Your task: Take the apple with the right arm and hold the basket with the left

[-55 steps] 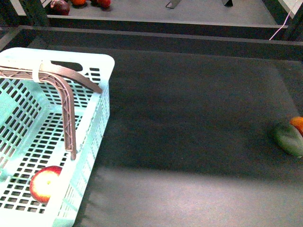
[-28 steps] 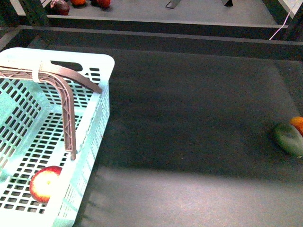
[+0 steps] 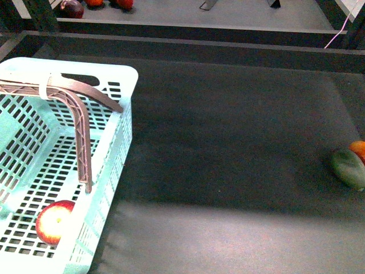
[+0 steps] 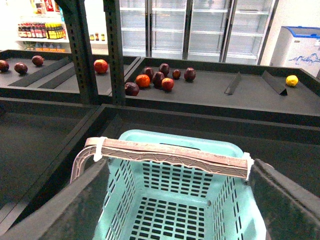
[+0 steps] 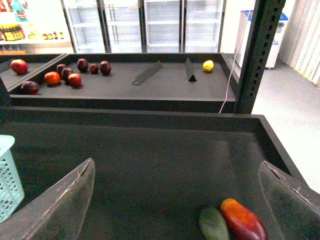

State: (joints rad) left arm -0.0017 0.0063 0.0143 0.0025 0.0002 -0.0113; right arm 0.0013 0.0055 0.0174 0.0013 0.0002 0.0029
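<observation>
Apple (image 3: 54, 221) lies on the slatted floor of the basket (image 3: 122, 123), in the near corner by the basket's right wall; red with a yellowish patch, touching nothing but the floor as far as the front view shows. Basket is pale turquoise, sits at the left of the dark table (image 3: 228, 142); its brown handle (image 3: 80, 123) is folded down across the opening, with a white tie near one end.

Left gripper (image 4: 175, 220): seen only in the left wrist view, 2 dark fingers (image 4: 60, 210) spread wide apart, one at each side of the basket's near end, the handle running between them; whether they touch the basket, cannot tell. Grips nothing.

Right gripper (image 5: 175, 210): seen only in the right wrist view, 2 grey fingers (image 5: 60, 200) spread wide, the green and the red-orange fruit on the table between and below them, the basket's edge at the left of the view.

Far right of table: oblong green fruit (image 3: 348, 168) with an oblong red-orange fruit (image 3: 358, 149) touching it.

Beyond: a shelf (image 4: 200, 92) with a cluster of dark red fruit (image 4: 160, 80) and 1 yellow fruit (image 4: 291, 80); glass-door fridges behind
</observation>
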